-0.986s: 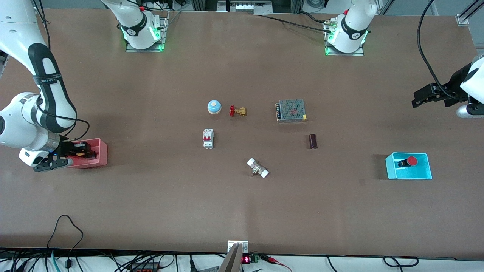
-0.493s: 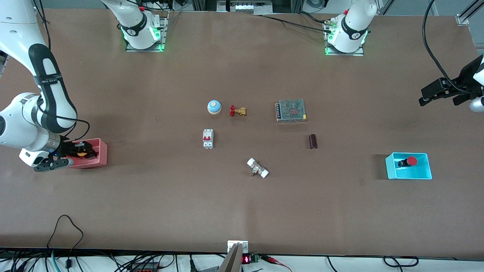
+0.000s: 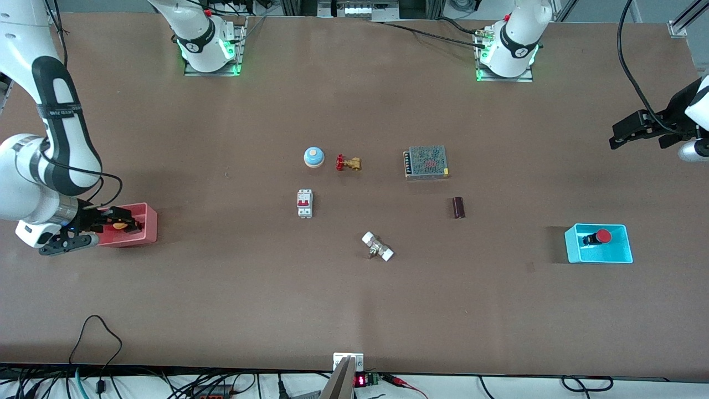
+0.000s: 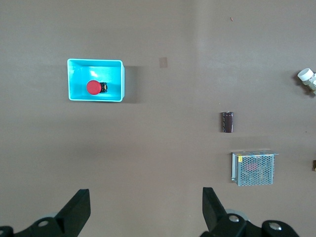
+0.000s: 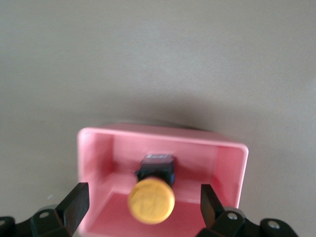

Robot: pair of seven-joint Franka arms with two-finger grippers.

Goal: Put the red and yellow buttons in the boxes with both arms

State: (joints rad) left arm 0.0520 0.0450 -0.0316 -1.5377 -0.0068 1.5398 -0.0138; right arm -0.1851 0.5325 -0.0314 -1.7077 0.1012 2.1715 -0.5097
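Yellow button (image 5: 151, 199) lies on its side in the pink box (image 3: 145, 213), long axis level, cap toward the right gripper (image 3: 113, 225). That gripper, fingers spread and empty, has drawn back since a second ago: release complete. Red button (image 3: 598, 237) lies in the cyan box (image 3: 623, 255). Left gripper (image 4: 143, 210), wide open and empty, has retreated over bare table.

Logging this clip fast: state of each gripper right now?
Left gripper: open, empty, up over the table's left-arm end.
Right gripper: open over the pink box, yellow button lying in it.
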